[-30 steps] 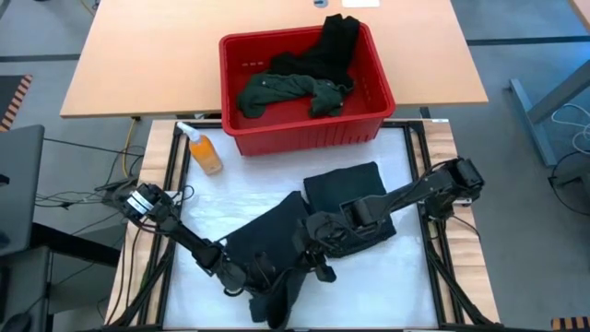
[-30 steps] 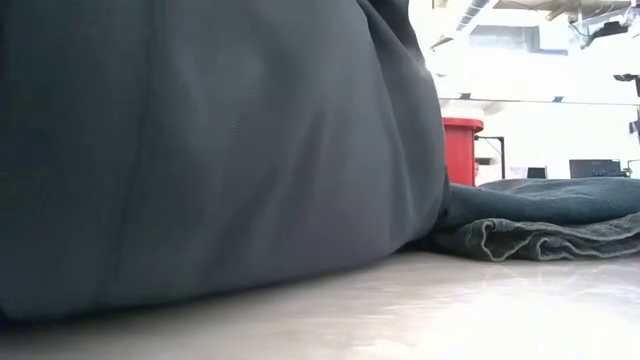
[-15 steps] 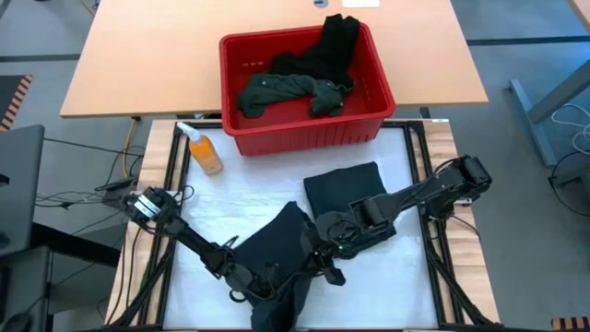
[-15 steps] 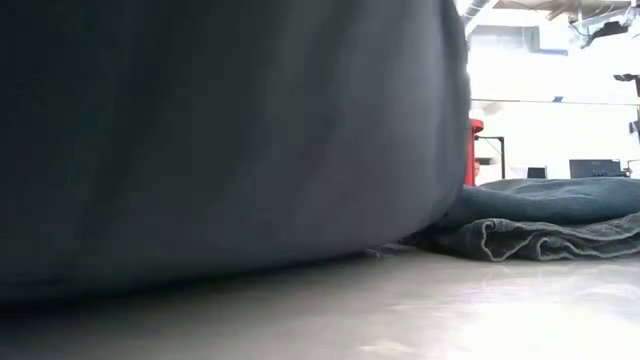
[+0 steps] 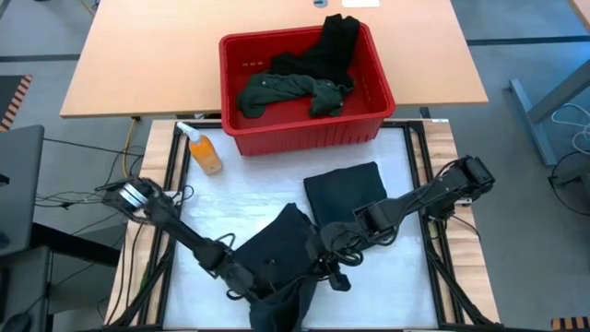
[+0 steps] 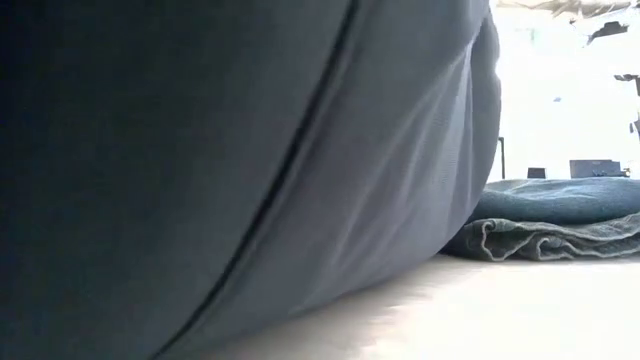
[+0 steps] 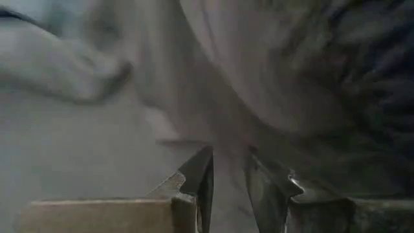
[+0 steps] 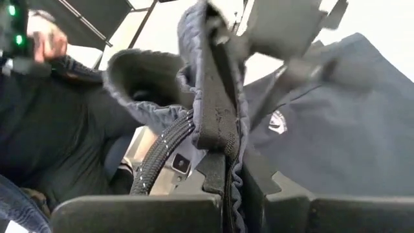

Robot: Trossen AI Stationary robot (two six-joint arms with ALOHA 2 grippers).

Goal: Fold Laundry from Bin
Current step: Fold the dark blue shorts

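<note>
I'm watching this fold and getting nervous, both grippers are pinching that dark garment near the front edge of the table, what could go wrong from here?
The dark garment hangs over the table's front edge, so it might slide off if either grip slips.

The right gripper pinches only a thin hem, which could pull free.

The left gripper works close by, so the arms might tangle or bump the folded jeans beside them.

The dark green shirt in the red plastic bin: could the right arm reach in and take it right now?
Probably not yet. The right claw is shut on the black garment at the table's near edge, far from the red plastic bin. Nothing covers the dark green shirt, so once freed, the way looks open.
</note>
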